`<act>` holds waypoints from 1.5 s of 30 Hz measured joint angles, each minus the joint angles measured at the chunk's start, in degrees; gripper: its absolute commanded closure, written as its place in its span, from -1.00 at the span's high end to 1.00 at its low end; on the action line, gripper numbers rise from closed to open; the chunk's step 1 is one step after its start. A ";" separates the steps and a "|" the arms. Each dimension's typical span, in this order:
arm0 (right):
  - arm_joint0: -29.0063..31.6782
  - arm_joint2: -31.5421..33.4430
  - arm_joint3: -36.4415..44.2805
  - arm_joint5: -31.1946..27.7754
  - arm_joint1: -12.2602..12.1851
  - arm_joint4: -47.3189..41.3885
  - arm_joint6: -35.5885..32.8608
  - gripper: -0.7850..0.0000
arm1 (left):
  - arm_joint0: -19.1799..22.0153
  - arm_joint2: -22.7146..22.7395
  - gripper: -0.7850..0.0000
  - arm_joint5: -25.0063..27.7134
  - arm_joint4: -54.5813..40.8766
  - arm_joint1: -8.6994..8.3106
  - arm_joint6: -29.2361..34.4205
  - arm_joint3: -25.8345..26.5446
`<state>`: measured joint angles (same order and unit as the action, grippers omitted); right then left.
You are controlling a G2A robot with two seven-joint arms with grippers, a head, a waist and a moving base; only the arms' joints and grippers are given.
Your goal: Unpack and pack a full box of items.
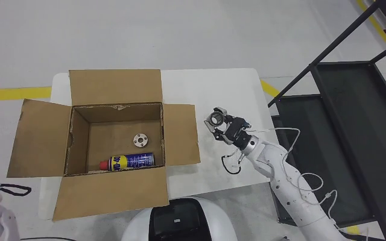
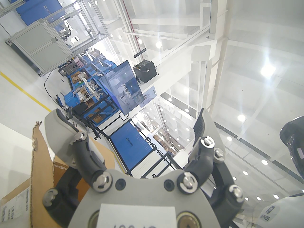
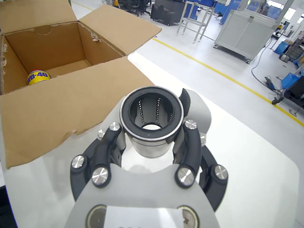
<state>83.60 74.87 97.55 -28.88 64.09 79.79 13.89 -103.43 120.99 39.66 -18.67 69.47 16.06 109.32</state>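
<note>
your right pincer [image 3: 154, 105] was clamped on a linear bearing [image 3: 152, 129] over the white table [image 3: 237, 155]. beside it sat the open cardboard box [image 3: 59, 110], with a spray can [image 1: 131, 161] and a small round flange [image 1: 140, 140] inside. your left pincer [image 2: 128, 119] gaped wide, holding nothing.

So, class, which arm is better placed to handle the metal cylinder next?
Probably right: the right gripper is shut on the metal cylinder above the table beside the box. The left gripper is open, empty and points at the ceiling.
</note>
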 measured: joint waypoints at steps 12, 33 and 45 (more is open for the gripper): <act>-0.34 -6.21 16.74 -4.11 0.24 -0.39 -16.84 -1.00 | 0.00 0.00 1.00 0.00 0.00 0.00 0.00 0.00; -27.48 -33.82 5.46 1.73 8.48 -9.09 -32.46 -1.00 | 0.00 0.00 1.00 0.00 0.00 0.00 0.00 0.00; -39.56 -41.36 -6.14 6.60 14.83 -17.25 -32.06 -1.00 | 0.00 0.00 1.00 0.00 0.00 0.00 0.00 0.00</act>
<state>44.03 33.50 91.41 -22.27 78.92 62.55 -18.17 -103.43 120.99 39.66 -18.67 69.47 16.06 109.32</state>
